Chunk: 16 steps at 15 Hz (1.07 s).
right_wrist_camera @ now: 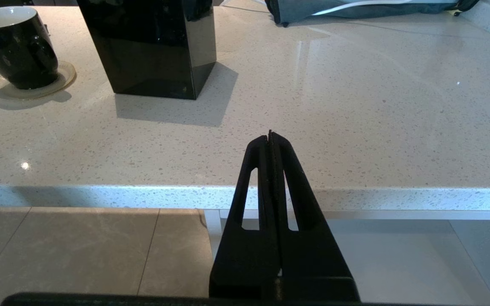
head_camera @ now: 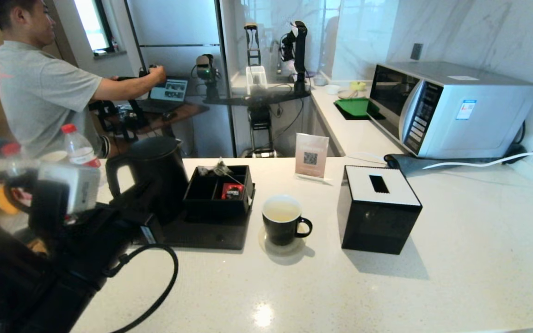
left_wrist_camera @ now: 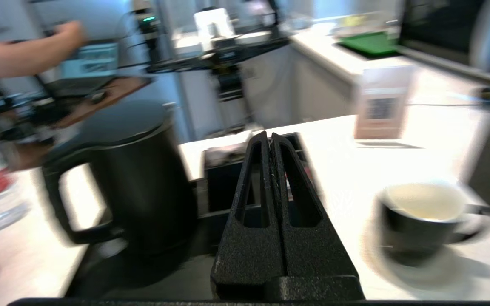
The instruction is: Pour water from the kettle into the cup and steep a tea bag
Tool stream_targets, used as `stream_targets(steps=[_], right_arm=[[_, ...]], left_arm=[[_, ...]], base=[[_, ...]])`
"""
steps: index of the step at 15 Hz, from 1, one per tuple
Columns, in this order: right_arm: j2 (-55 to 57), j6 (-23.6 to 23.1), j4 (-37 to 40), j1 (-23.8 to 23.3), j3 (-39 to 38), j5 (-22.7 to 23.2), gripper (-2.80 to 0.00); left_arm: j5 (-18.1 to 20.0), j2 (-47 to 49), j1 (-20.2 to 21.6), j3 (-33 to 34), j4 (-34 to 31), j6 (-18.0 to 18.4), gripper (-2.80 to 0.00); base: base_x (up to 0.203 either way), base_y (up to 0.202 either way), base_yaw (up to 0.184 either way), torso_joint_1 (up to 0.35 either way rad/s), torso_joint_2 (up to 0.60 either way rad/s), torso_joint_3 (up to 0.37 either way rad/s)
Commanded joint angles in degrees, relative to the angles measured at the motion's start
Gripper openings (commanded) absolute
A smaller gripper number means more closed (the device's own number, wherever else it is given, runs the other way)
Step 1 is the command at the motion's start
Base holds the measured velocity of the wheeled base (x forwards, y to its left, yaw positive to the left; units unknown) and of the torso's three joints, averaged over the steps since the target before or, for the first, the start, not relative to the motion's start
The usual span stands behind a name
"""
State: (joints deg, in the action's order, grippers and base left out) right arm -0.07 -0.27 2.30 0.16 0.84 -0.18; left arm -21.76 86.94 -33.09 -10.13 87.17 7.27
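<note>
The white stone counter [head_camera: 456,259] carries everything. The kettle [head_camera: 155,171] stands upright with its lid on, left of the counter's middle on a black tray [head_camera: 211,236], its loop handle toward the left. Touching it on the same tray is a black divided box [head_camera: 218,194]; a red packet [head_camera: 233,190] lies in one compartment and some mesh pouches at its far corner, too small to tell more. The cup [head_camera: 282,226] sits on a clear coaster [head_camera: 289,249] near the middle, holding pale yellowish water [head_camera: 281,211]. The left gripper [left_wrist_camera: 270,138], fingers pressed together and holding nothing, hangs before the kettle and box. The right gripper [right_wrist_camera: 269,135], also closed and empty, is short of the counter's near edge
</note>
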Motion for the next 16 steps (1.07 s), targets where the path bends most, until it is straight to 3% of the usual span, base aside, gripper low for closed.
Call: stream_targets(steps=[1, 5, 10, 12, 16], right_arm=[[0.1, 0.0, 0.1, 0.0, 0.0, 0.0, -2.80], [0.1, 0.0, 0.1, 0.0, -0.1, 0.0, -2.80], [0.1, 0.0, 0.0, 0.0, 0.0, 0.0, -2.80], [0.1, 0.0, 0.0, 0.0, 0.0, 0.0, -2.80], [0.1, 0.0, 0.0, 0.0, 0.0, 0.0, -2.80]], left_arm=[[-2.1, 0.0, -5.6, -2.3, -1.1, 0.0, -2.80], [-7.6, 3.6, -11.3, -13.5, -9.4, -1.8, -2.80], [-14.7, 11.0, -12.8, -31.9, -23.1, -5.7, -2.80], [-16.3, 11.6, -11.2, -37.9, -32.9, -6.4, -2.80], [-16.7, 11.6, -4.1, -45.4, -49.7, -6.5, -2.80]], base=[[0.000, 0.000, 0.000, 0.000, 0.00, 0.000], [0.000, 0.000, 0.000, 0.000, 0.00, 0.000], [0.000, 0.000, 0.000, 0.000, 0.00, 0.000], [0.000, 0.000, 0.000, 0.000, 0.00, 0.000], [0.000, 0.000, 0.000, 0.000, 0.00, 0.000]])
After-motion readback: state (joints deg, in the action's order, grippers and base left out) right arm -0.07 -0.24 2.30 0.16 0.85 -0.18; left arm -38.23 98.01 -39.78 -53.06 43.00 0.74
